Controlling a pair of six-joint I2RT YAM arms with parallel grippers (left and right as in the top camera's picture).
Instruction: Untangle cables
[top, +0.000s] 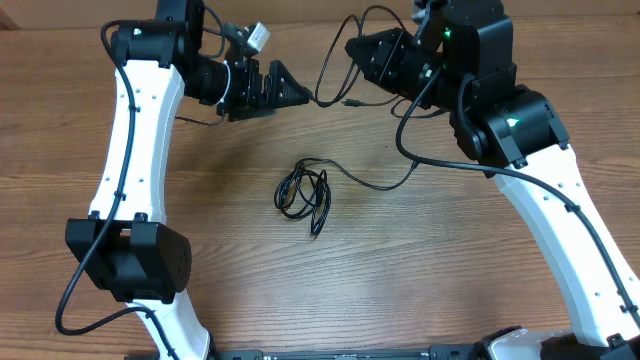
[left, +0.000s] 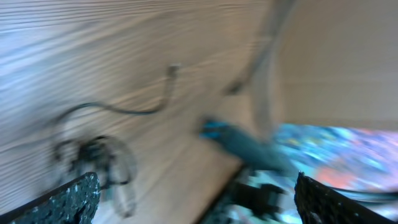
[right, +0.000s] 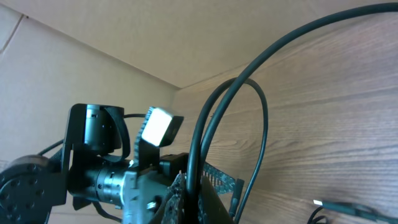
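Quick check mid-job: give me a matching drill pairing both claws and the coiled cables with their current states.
Things:
1. left claw
2. right claw
3. coiled cables

States:
a. lying on the middle of the table, with no claw on it
b. open wide, nothing between the fingers
c. shut on a cable strand that loops up from the fingers

Pairs: 1-b, 2-c, 3-a
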